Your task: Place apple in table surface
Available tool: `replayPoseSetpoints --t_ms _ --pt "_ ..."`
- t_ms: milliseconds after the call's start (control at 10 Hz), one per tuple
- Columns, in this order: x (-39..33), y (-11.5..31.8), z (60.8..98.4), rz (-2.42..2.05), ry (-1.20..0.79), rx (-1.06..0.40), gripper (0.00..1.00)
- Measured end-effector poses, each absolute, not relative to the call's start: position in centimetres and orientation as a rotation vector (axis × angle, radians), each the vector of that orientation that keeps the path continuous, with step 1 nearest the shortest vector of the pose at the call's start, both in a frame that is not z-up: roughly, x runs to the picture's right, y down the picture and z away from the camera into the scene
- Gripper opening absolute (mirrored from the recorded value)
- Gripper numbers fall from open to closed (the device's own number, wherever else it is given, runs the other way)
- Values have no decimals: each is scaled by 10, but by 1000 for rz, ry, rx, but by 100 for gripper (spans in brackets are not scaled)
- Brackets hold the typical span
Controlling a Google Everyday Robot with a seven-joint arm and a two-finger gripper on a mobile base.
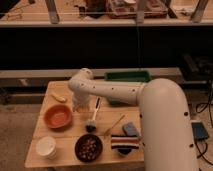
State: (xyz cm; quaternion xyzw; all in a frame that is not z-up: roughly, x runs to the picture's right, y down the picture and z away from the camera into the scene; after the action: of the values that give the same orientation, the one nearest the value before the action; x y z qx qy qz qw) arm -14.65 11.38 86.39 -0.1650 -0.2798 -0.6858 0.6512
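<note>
My gripper (78, 104) hangs from the white arm over the light wood table surface (75, 131), just right of the orange bowl (57, 116). It is shut on the apple (77, 106), a small pale round shape at its tip, held a little above the wood. The bowl's hollow looks empty. The arm hides part of the gripper.
An elongated yellow fruit (59, 97) lies behind the bowl. A dish brush (93, 118) and a wooden stick (115, 125) lie right of the gripper. In front are a white cup (46, 147), a dark bowl of nuts (89, 148), a striped object (124, 143) and a blue sponge (131, 129). A dark green tray (127, 77) stands at the back.
</note>
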Motion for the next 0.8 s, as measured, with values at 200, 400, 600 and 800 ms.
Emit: replayPoseSetpoints --t_ms 200,400,600,800 --pt "-150 126 871 -1550 -647 -408 56" --pt "-150 133 875 -1541 -654 -433 71" --pt "-153 137 875 -1543 -654 -446 80" --pt "-155 139 874 -1545 -650 -451 80"
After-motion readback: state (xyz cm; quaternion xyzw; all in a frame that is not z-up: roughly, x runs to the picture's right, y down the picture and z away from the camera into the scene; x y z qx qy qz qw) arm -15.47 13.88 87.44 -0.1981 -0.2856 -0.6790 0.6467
